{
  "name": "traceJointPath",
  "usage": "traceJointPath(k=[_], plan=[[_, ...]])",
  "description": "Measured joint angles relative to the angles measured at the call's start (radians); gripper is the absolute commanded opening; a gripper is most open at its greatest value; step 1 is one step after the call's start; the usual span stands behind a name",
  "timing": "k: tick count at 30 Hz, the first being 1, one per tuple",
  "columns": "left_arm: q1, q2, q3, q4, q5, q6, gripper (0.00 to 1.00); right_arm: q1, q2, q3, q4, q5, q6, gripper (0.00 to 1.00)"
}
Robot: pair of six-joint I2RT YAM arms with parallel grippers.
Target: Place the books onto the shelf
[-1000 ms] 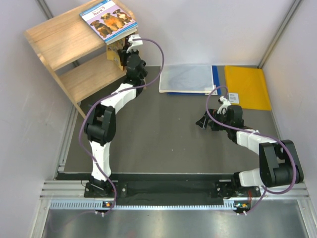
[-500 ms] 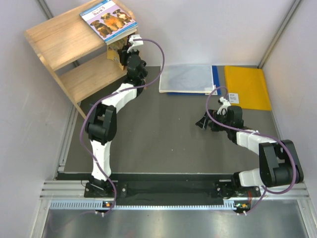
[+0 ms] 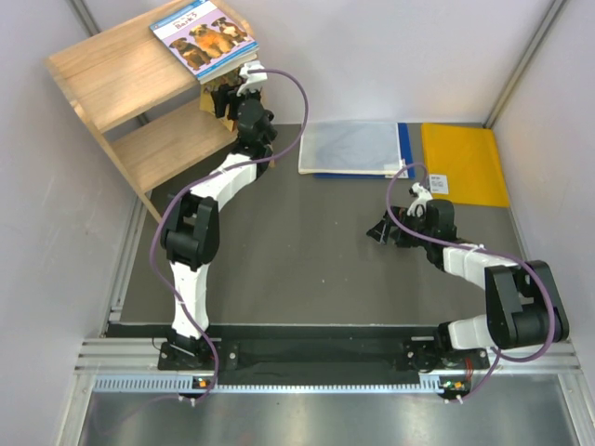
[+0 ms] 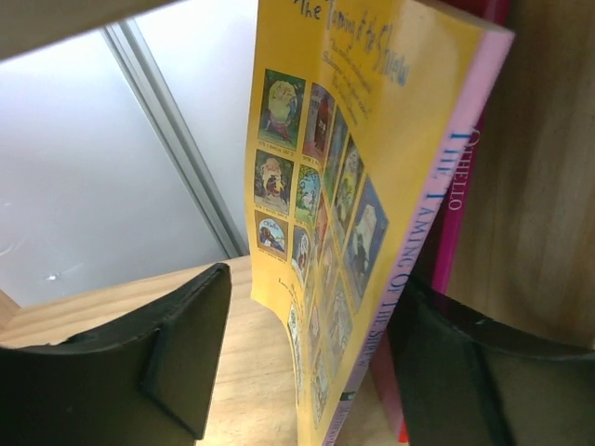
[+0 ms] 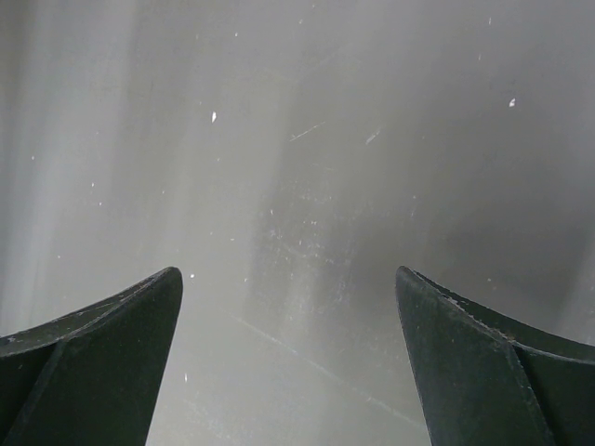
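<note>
Top external: fixed high above and behind the arm bases, facing down and forward. From far off it takes in the whole table (image 3: 307, 269), near edge to far edge, with the shelf (image 3: 121, 84) at the far left corner.
Left wrist: rides on the left gripper (image 4: 311, 279) and faces into the shelf between its two boards. It is very near, and a yellow-covered book (image 4: 344, 167) fills the middle.
Right wrist: rides on the right gripper (image 5: 286, 269) and faces the table surface. It is very near, and the surface is sharp.
Shared, top and left wrist: the shelf's right end and the books standing there.
Shared, top and right wrist: a patch of table right of centre.
</note>
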Motion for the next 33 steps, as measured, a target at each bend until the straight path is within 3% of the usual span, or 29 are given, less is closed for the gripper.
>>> traceJointPath(k=[4, 8, 21, 33], plan=[[-0.005, 0.0, 0.0, 0.003, -0.005, 0.006, 0.83, 0.004, 0.005, -0.006, 0.003, 0.0, 0.004, 0.96], [-0.015, 0.0, -0.002, 0.016, -0.012, 0.016, 0.98, 0.005, 0.006, -0.008, 0.005, -0.001, 0.011, 0.96], [-0.042, 0.0, -0.038, 0.092, -0.044, 0.047, 0.99, 0.005, 0.008, -0.013, 0.014, -0.004, 0.014, 0.96], [-0.129, -0.031, -0.183, 0.195, -0.068, 0.15, 0.99, 0.005, 0.013, -0.014, 0.044, -0.011, 0.022, 0.96]])
